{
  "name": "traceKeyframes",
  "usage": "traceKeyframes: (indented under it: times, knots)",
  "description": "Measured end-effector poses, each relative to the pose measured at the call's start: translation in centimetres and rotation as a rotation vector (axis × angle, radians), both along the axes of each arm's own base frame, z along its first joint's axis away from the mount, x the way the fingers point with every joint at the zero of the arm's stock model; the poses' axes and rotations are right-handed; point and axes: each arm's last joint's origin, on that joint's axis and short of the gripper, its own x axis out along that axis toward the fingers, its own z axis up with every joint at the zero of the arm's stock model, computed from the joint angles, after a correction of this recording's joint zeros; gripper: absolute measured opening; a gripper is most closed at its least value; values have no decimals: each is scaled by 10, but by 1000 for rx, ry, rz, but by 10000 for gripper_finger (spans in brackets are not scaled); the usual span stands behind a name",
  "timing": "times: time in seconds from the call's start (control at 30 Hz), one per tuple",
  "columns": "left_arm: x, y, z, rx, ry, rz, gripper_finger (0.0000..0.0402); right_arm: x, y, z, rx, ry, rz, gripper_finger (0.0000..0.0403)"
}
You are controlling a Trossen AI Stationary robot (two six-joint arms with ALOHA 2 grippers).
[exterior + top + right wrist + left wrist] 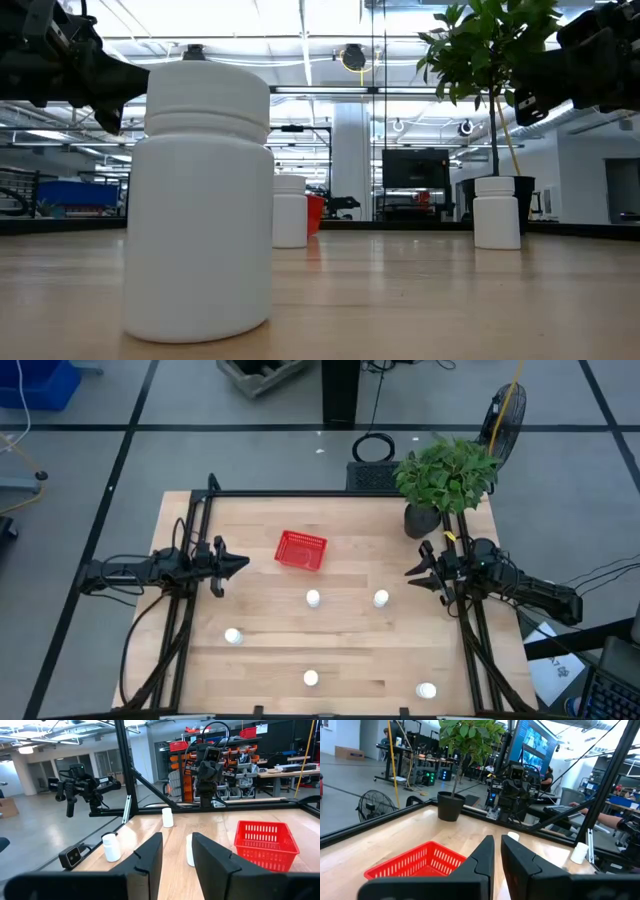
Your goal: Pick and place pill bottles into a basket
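The red mesh basket (301, 550) stands on the table's far middle; it also shows in the left wrist view (415, 862) and the right wrist view (265, 842). Five white pill bottles stand upright on their bases: two mid-table (313, 598) (381, 598), one toward the left (233, 636), two near the front edge (311, 678) (427, 690). My left gripper (240, 563) hovers left of the basket, fingers nearly together, empty. My right gripper (410, 572) hovers at the right, slightly open and empty.
A potted plant in a dark pot (422, 520) stands at the far right corner, just behind my right gripper. Black frame rails (300, 494) run along the table's far edge and sides. In the low view the nearest bottle (200, 200) fills the foreground.
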Motion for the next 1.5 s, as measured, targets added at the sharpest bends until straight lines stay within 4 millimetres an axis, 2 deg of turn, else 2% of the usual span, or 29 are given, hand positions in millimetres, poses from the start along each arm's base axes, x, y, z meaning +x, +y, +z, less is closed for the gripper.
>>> traceKeyframes:
  times: [0.97,1.1,1.3,1.5]
  knots:
    - [0,0,0,0,0,0,37,0,0,0,0,0,-1,100]
    - [0,0,0,0,0,0,37,0,-2,3,-5,-30,-58,100]
    - [0,0,0,0,0,0,37,0,-1,6,-10,-59,-55,100]
    - [0,0,0,0,1,0,37,0,-3,9,176,-56,-97,100]
